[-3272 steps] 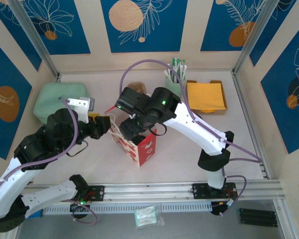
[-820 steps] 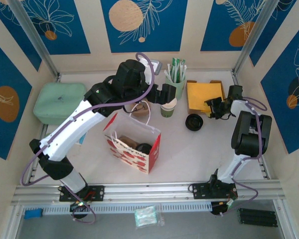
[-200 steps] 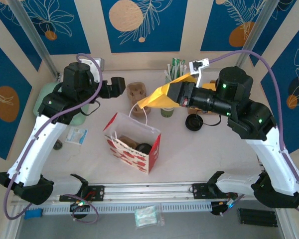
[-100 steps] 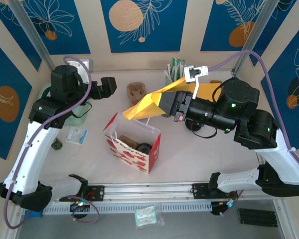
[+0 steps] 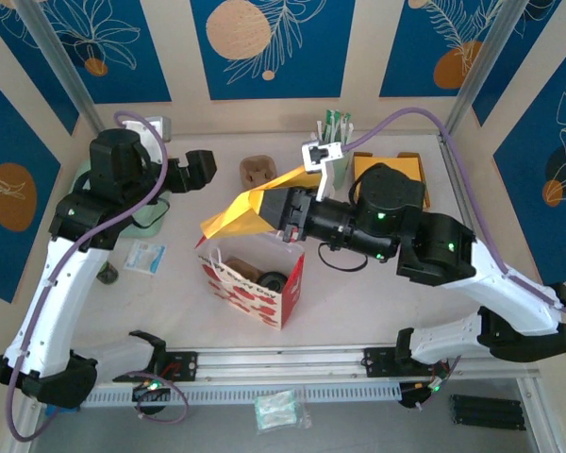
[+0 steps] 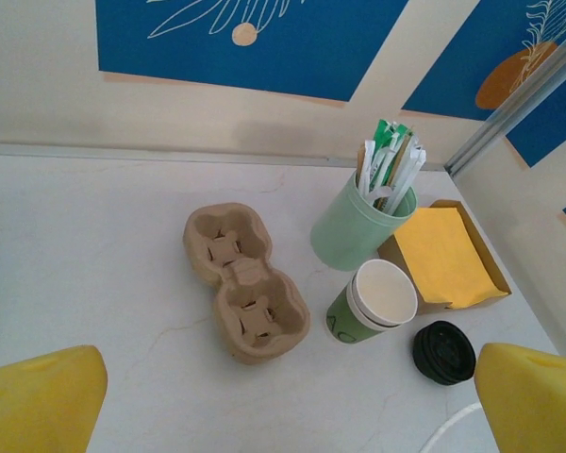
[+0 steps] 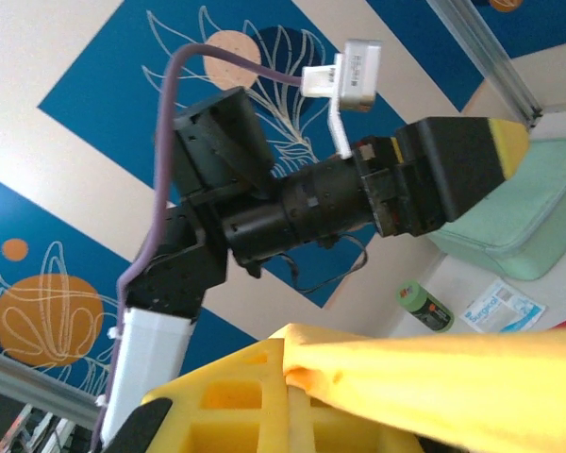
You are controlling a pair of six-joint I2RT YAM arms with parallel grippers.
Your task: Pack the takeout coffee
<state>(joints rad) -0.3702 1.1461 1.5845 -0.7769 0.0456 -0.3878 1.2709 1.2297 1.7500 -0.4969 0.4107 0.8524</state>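
White tabletop point(image 5: 358, 302) between blue-patterned walls: nearest stands an open red-and-white paper bag point(image 5: 255, 276), and by its far edge the right gripper point(image 5: 285, 209) is clenched on a yellow napkin point(image 5: 238, 213). Farther back, the lidless paper cup point(image 6: 373, 302) stands beside a mint tumbler point(image 6: 351, 231), its black lid point(image 6: 443, 352) lying near; the left gripper point(image 5: 200, 168) is spread wide, empty.

Pale, faintly veined surface point(image 6: 94, 245), walled on three sides. Toward the rear right: mint-green tumbler point(image 6: 354, 231) of sticks, upright, with a low cardboard tray point(image 6: 448, 204) of yellow napkins point(image 6: 445, 255) just beside it on the right. Just in front of the tumbler: open white paper cup point(image 6: 375, 304) with green lower band, upright. Right of the cup: black lid point(image 6: 443, 352), lying flat. Left of the tumbler: brown cardboard cup carrier point(image 6: 245, 288). Nearer the front: red-and-white paper bag point(image 5: 264, 294), upright, mouth open. At the left side: mint-green pouch point(image 7: 514, 236), small flat packet point(image 5: 144, 257), small green-capped container point(image 7: 424, 308).
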